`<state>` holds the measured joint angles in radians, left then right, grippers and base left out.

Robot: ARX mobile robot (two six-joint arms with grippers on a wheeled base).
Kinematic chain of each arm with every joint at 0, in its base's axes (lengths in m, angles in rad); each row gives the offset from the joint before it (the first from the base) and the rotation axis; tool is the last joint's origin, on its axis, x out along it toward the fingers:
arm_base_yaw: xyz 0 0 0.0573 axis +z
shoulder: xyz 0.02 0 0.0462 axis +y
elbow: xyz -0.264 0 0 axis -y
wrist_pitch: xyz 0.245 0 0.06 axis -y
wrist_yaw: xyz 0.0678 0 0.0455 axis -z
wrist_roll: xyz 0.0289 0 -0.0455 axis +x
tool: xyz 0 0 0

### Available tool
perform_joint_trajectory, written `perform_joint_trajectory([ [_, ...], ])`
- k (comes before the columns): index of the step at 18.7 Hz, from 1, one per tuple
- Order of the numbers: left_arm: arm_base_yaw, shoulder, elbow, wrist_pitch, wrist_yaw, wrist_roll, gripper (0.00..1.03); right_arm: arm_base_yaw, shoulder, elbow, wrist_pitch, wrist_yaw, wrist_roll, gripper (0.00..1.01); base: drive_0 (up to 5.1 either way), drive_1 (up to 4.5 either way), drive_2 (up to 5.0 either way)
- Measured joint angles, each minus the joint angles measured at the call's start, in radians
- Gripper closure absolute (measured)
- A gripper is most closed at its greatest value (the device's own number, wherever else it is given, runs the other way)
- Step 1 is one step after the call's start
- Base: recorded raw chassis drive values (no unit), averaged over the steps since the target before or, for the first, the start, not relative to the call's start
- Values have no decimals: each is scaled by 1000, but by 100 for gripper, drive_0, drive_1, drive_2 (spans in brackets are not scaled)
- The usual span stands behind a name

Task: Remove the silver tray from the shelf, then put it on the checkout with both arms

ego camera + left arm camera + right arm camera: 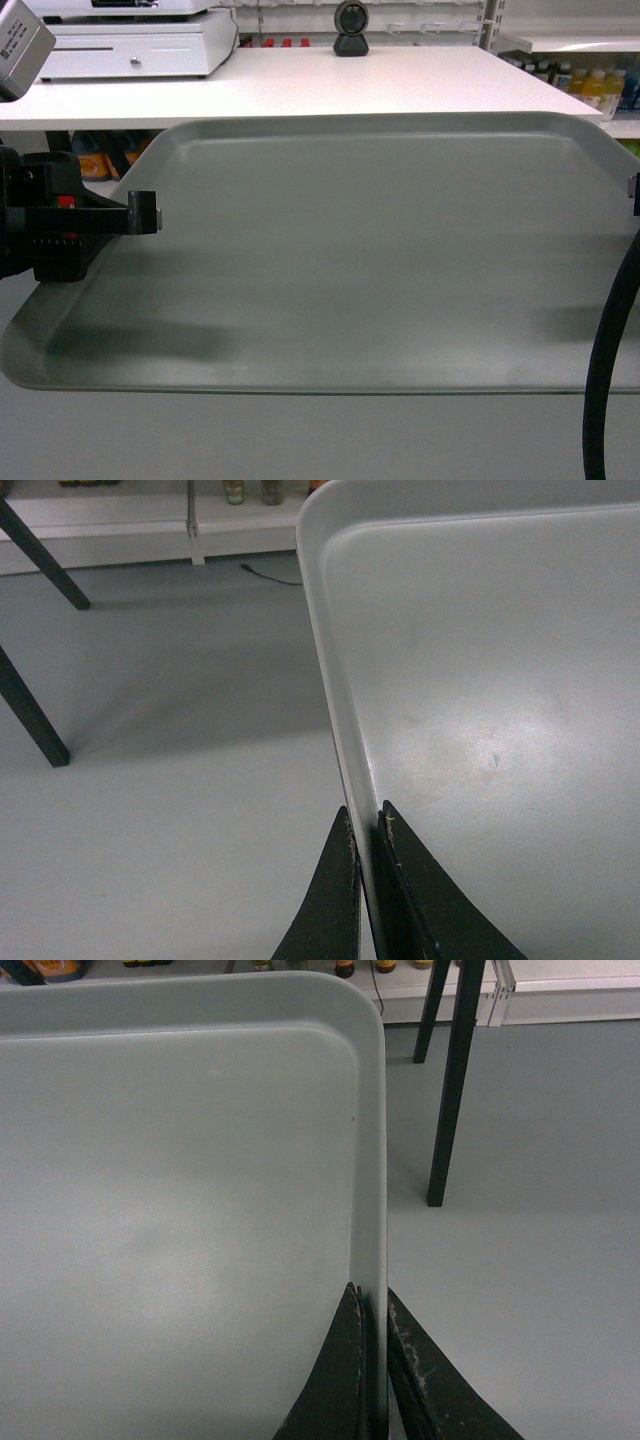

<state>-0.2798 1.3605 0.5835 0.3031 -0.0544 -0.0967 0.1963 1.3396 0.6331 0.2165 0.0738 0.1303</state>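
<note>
Fingers of the left gripper [367, 825] and right gripper [373, 1305] clamp opposite rims of the silver tray [380, 250], holding it level short of the checkout tabletop [330, 85].

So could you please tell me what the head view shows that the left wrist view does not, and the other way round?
Only the head view shows the white checkout top beyond the silver tray, with a cash drawer and a small black scanner on it, and the tray's whole width. Only the left wrist view shows the left gripper up close, its jaws shut on the tray's rim, with grey floor and black table legs below. Both show the tray held in the air, bare inside.
</note>
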Motion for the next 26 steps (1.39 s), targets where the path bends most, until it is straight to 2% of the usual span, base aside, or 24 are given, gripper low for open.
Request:
perform_joint_trajectory([
  [17, 1, 0, -2, 3, -2, 8, 100, 5, 0, 0, 0, 2, 0, 98, 0, 0, 0],
  [26, 1, 0, -2, 2, -2, 8, 100, 5, 0, 0, 0, 2, 0, 98, -1, 406, -407],
])
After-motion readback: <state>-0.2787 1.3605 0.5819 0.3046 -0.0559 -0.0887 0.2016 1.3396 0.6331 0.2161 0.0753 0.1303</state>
